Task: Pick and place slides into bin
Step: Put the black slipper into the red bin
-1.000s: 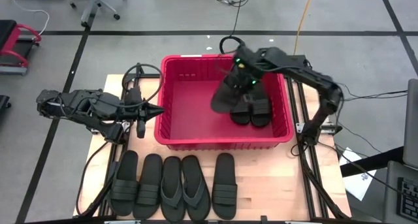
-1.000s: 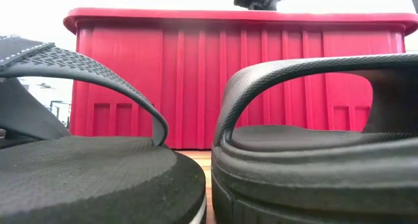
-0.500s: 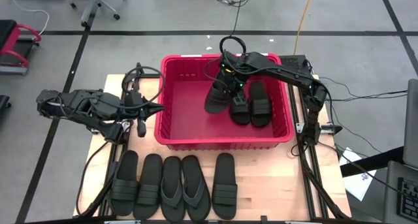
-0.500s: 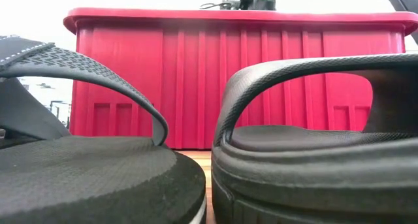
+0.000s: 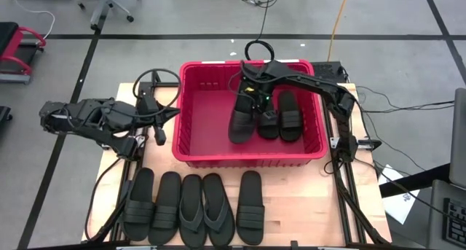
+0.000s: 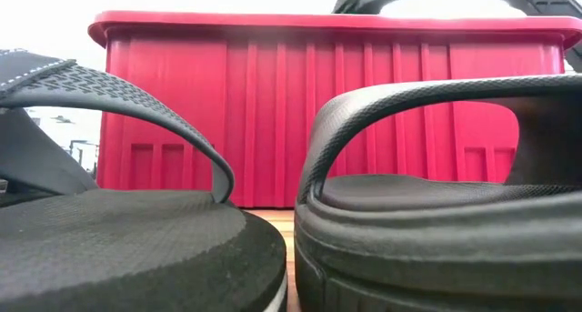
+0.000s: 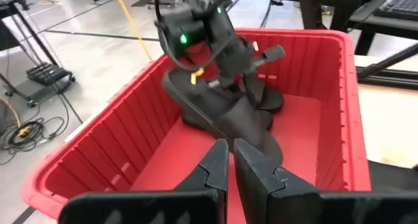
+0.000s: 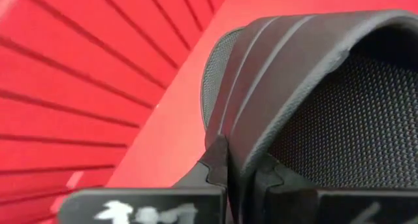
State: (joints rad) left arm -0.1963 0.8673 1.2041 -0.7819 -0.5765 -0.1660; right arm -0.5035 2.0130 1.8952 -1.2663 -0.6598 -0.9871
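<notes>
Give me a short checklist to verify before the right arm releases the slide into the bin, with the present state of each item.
1. Right tool shut on the held slide by its strap: ok.
2. Held slide inside the red bin: ok.
3. Held slide resting flat on the bin floor: cannot tell; in the left wrist view it looks tilted.
4. Room beside the two slides in the bin: ok, bare floor toward the left arm's side.
5. Left tool outside the bin, shut, empty: ok.
6. Five slides on the table undisturbed in a row: ok.
</notes>
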